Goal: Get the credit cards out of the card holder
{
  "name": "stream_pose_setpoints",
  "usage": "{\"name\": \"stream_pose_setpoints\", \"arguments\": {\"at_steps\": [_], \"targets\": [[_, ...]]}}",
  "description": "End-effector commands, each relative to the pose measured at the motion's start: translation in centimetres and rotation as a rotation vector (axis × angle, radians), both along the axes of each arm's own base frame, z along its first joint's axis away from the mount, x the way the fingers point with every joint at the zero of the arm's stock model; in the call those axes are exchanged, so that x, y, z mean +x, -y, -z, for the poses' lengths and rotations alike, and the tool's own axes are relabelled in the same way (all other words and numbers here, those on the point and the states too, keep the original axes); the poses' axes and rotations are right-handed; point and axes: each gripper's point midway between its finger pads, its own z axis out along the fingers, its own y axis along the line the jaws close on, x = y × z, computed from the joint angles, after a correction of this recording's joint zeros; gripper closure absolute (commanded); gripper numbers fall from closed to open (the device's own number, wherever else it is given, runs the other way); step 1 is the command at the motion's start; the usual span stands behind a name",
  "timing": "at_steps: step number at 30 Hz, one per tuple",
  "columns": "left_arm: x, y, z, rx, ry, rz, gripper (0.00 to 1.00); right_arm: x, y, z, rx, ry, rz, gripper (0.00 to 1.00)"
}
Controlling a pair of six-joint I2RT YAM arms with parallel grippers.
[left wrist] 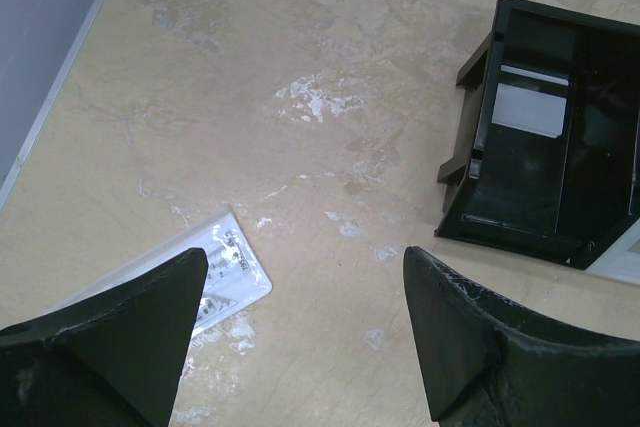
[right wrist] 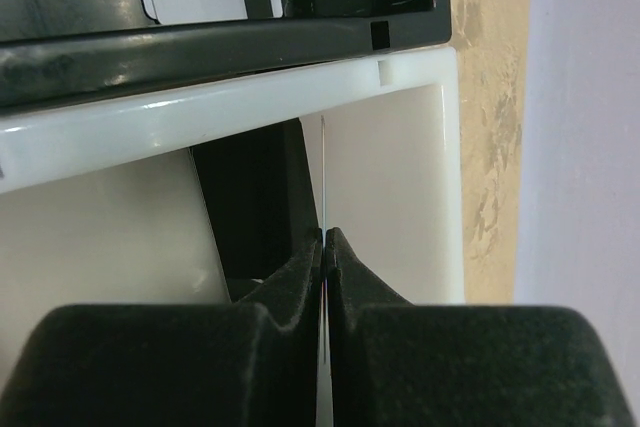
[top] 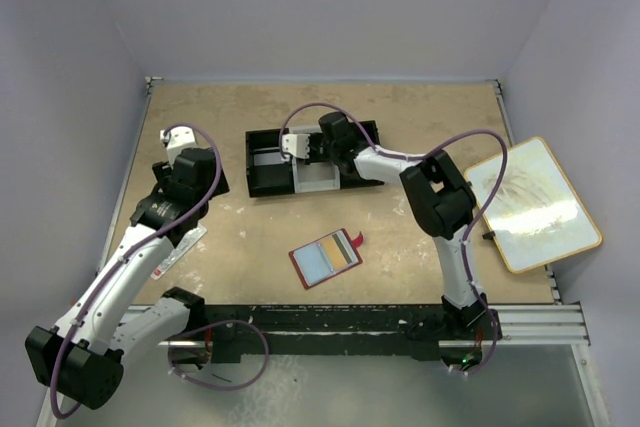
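Note:
The red card holder (top: 325, 259) lies open on the table in front of the tray, showing a blue-grey panel and an orange one. My right gripper (top: 312, 150) (right wrist: 324, 237) reaches over the white compartment of the black-and-white tray (top: 265, 187). It is shut on a thin credit card (right wrist: 323, 167) that I see edge-on as a fine line between the pads. A pale card (left wrist: 530, 107) lies flat in a black compartment of the tray. My left gripper (top: 205, 179) (left wrist: 305, 257) hangs open and empty over bare table at the left.
A clear plastic packet (left wrist: 225, 267) (top: 180, 252) lies on the table by my left finger. A wood-framed whiteboard (top: 535, 202) sits at the right edge. The tray's black corner (left wrist: 520, 227) is right of my left gripper. Walls enclose the table.

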Motion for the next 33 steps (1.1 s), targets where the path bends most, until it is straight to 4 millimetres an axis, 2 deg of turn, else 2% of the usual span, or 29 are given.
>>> {"name": "stream_pose_setpoints", "arguments": {"at_steps": [1, 18, 25, 30, 33], "targets": [[0.5, -0.1, -0.4, 0.007, 0.021, 0.002, 0.23, 1.5, -0.4, -2.5, 0.012, 0.07, 0.008, 0.97], [0.6, 0.0, -0.1, 0.009, 0.011, 0.005, 0.23, 1.6, 0.4, -1.3, -0.023, 0.062, 0.043, 0.94], [0.6, 0.0, -0.1, 0.01, 0.011, 0.006, 0.23, 1.4, 0.2, -1.8, -0.013, 0.055, 0.035, 0.92], [0.6, 0.0, -0.1, 0.011, 0.009, 0.006, 0.23, 1.3, -0.1, -2.3, 0.0, 0.057, 0.027, 0.99], [0.6, 0.0, -0.1, 0.01, 0.01, 0.006, 0.23, 1.0, -0.4, -1.9, -0.004, 0.03, 0.015, 1.0]]}}
